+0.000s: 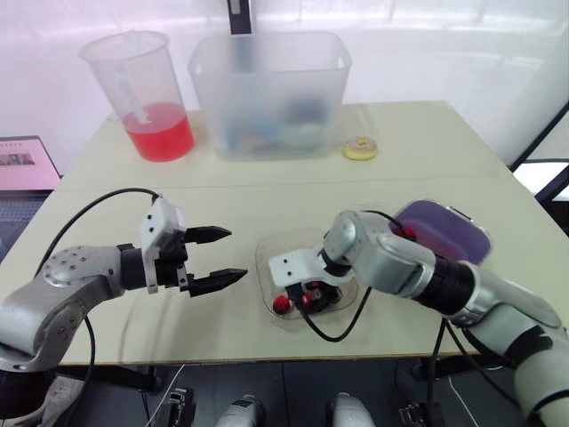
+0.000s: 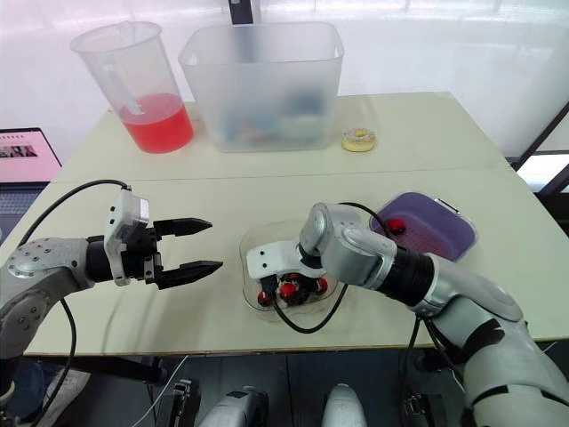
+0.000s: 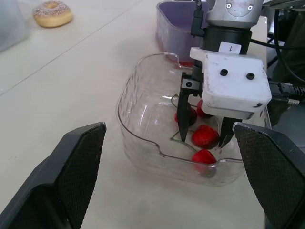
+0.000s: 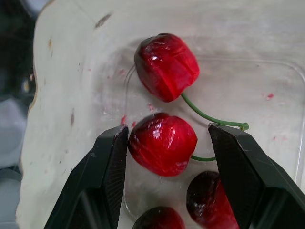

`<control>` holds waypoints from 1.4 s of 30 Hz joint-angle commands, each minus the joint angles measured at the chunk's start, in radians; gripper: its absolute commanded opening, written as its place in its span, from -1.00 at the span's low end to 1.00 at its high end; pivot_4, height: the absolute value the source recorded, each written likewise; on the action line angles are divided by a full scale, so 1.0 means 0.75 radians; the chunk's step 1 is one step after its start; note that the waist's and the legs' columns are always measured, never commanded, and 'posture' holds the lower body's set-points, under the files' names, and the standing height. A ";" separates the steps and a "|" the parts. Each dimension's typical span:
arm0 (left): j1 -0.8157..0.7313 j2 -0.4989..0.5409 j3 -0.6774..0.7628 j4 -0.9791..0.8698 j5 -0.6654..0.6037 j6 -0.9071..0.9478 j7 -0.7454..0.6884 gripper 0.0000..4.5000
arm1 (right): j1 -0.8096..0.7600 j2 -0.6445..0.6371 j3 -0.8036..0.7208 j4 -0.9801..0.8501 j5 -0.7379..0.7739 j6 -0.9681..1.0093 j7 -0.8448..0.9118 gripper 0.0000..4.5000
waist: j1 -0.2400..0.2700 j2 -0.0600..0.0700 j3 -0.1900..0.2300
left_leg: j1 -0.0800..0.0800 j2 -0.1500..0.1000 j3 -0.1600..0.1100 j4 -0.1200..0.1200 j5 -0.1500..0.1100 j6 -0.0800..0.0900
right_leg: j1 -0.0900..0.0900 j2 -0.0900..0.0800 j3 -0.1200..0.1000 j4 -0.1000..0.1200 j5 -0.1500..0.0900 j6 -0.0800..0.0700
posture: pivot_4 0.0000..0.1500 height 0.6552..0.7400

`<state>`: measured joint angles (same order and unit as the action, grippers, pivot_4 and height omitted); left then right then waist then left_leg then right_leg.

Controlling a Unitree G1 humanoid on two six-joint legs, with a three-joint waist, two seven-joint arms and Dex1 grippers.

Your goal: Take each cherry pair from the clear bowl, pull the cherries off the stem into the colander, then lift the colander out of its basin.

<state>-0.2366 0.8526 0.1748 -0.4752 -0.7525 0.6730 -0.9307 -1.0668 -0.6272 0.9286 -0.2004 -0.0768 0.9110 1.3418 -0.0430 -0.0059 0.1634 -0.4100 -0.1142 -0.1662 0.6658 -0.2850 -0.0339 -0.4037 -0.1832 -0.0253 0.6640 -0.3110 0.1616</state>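
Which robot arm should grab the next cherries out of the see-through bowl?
The right. The right gripper is down inside the clear bowl, fingers open on either side of a cherry. The left gripper hovers open beside the bowl, outside it.

Bright, even daylight comes from the far side, where the backdrop behind the tub (image 1: 269, 93) washes out to white. The table (image 1: 427, 151) carries only soft, faint shadows. Small highlights gleam on the cherries (image 4: 162, 143) and the bowl (image 3: 138, 138) rim.
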 commanded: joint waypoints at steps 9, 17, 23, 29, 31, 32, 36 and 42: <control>-0.014 0.017 0.031 0.012 0.009 -0.030 -0.025 1.00 | -0.004 0.009 -0.056 -0.020 -0.013 -0.012 -0.037 -0.71 | -0.001 0.000 0.000 | 0.000 0.000 0.000 0.000 0.000 0.000 | 0.000 0.000 0.000 0.000 0.000 0.000 | 1.00 1.00; -0.018 0.010 0.058 0.049 0.000 -0.039 -0.043 1.00 | -0.049 -0.002 -0.217 -0.062 0.086 -0.084 0.009 -0.78 | -0.001 0.000 0.000 | 0.000 0.000 0.000 0.000 0.000 0.000 | 0.000 0.000 0.000 0.000 0.000 0.000 | 1.00 1.00; -0.089 -0.022 0.137 0.103 -0.138 0.072 0.034 1.00 | -0.033 -0.063 -0.531 -0.078 0.241 -0.259 0.053 -0.78 | 0.003 0.000 0.000 | 0.000 0.000 0.000 0.000 0.000 0.000 | 0.001 0.000 0.000 0.000 0.000 0.000 | 1.00 1.00; -0.220 -0.066 0.204 0.164 -0.308 0.185 0.139 1.00 | 0.026 -0.115 -0.735 -0.092 0.318 -0.207 -0.022 -0.78 | 0.001 -0.001 0.000 | 0.000 0.000 0.000 0.000 0.000 0.000 | 0.001 0.000 -0.001 0.000 0.000 0.000 | 1.00 1.00; -0.290 -0.089 0.200 0.214 -0.319 0.198 0.181 1.00 | 0.085 -0.093 -0.816 -0.068 0.324 -0.277 -0.108 -0.78 | 0.002 -0.001 0.000 | 0.000 0.000 0.000 0.001 0.000 0.000 | 0.001 0.000 -0.001 0.000 0.000 0.000 | 1.00 1.00; -0.325 -0.101 0.197 0.244 -0.324 0.208 0.206 1.00 | 0.117 -0.079 -0.846 -0.051 0.315 -0.351 -0.152 -0.78 | 0.003 -0.001 0.000 | 0.000 0.000 0.000 0.001 0.000 0.000 | 0.001 0.000 -0.001 0.000 0.000 0.000 | 1.00 1.00; -0.503 -0.157 0.185 0.384 -0.343 0.256 0.292 1.00 | 0.179 0.000 -0.912 -0.010 0.242 -0.615 -0.345 -0.78 | -0.001 -0.001 -0.001 | 0.000 0.000 0.000 0.001 0.000 0.000 | 0.001 0.000 -0.001 0.002 0.000 0.000 | 1.00 1.00; -0.712 -0.224 0.192 0.576 -0.451 0.436 0.381 1.00 | 0.209 0.030 -0.888 0.038 -0.013 -1.110 -0.606 -0.78 | -0.002 -0.001 -0.001 | 0.000 -0.001 0.000 0.001 0.000 0.000 | 0.001 0.000 -0.001 0.003 0.000 0.000 | 1.00 1.00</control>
<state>-0.7415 0.6855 0.2930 -0.0609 -1.0442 0.9554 -0.6657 -0.9071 -0.6003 0.2725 -0.1652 -0.0394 0.1950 0.9328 -0.0447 -0.0068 0.1629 -0.4099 -0.1148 -0.1661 0.6667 -0.2850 -0.0339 -0.4029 -0.1833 -0.0259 0.6665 -0.3110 0.1617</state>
